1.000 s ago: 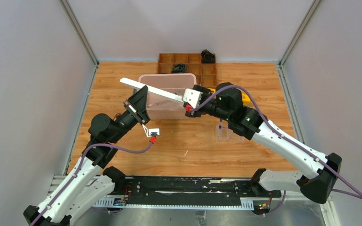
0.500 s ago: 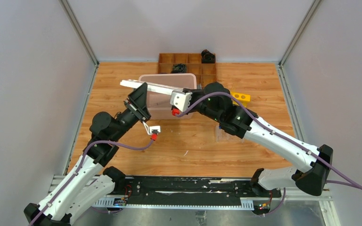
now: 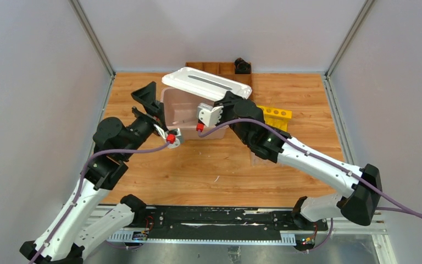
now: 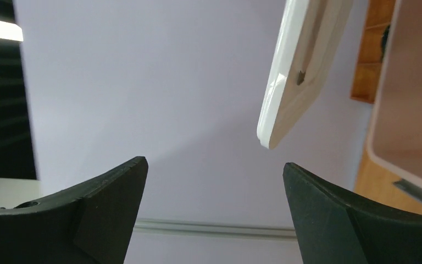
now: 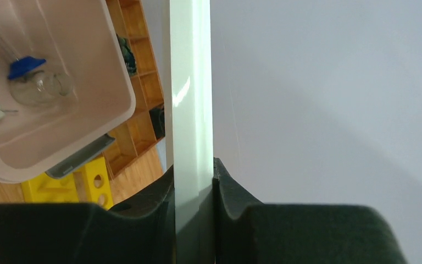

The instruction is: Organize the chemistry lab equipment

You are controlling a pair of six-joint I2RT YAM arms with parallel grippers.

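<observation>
Firmly, right fingers pinch white lid; left fingers gape; clear blue-capped tube in bin.

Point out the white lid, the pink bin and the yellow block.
white lid [image 3: 211, 85]: top external view, flat top face.
pink bin [image 5: 60, 132]: right wrist view, inner surface.
yellow block [image 3: 273, 115]: top external view, top face.

Left gripper with black jaws spread wide apart along the bottom, flat white plastic lid tilted above them at upper right, touching neither jaw, pale pink plastic bin at right edge, brown wooden compartment tray behind, plain grey wall beyond
</observation>
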